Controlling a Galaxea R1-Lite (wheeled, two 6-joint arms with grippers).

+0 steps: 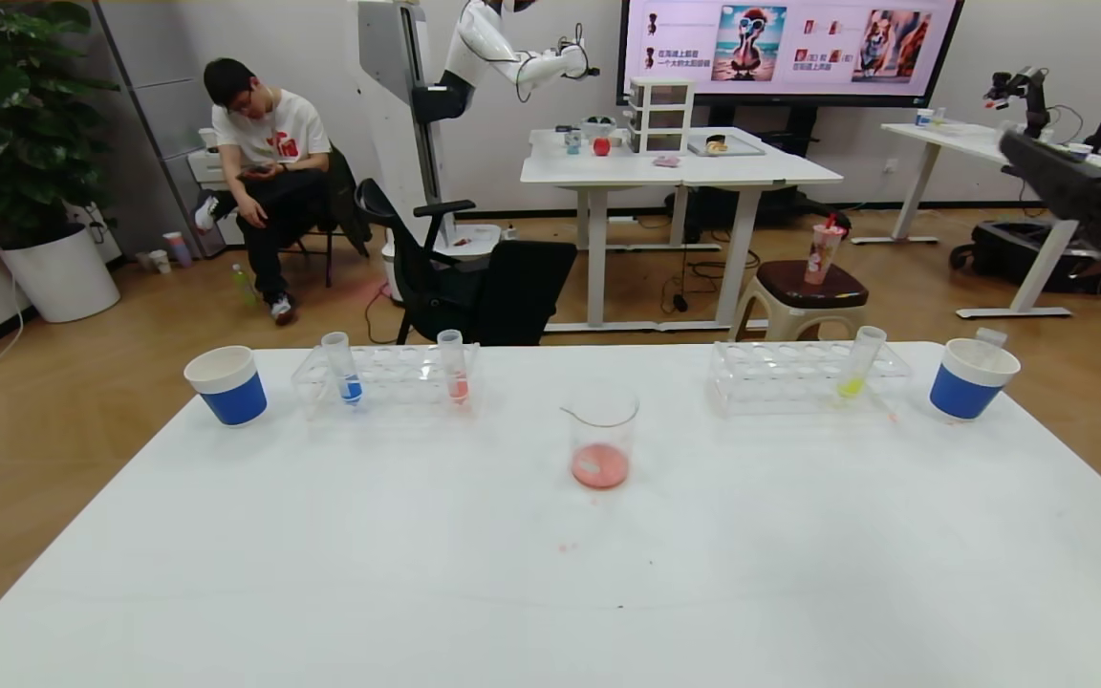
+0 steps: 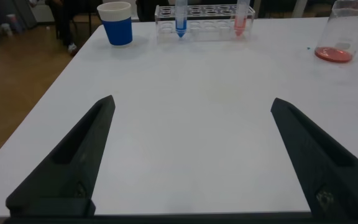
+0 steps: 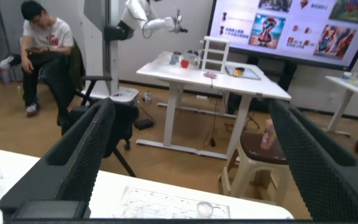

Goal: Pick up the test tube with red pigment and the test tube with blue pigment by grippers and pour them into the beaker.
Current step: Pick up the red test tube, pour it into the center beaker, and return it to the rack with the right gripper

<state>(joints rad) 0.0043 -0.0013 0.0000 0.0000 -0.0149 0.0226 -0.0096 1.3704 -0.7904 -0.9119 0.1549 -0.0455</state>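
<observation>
Clear beaker [image 1: 601,435] with reddish liquid stands mid-counter [image 1: 550,573]; the left wrist view cuts off its top. Behind it toward the far-left corner, the test tube with blue pigment [image 1: 344,369] and the test tube with red pigment [image 1: 454,368] stand racked. Left tool [image 2: 191,155], unseen from the head, gapes open; right tool [image 3: 191,155] open, raised.

The beaker [image 1: 601,438] stood mid-tabletop [image 1: 550,573]. Far left, a rack [image 1: 386,378] held both pigment tubes; another rack [image 1: 804,375] stood far right, cups at both ends.
</observation>
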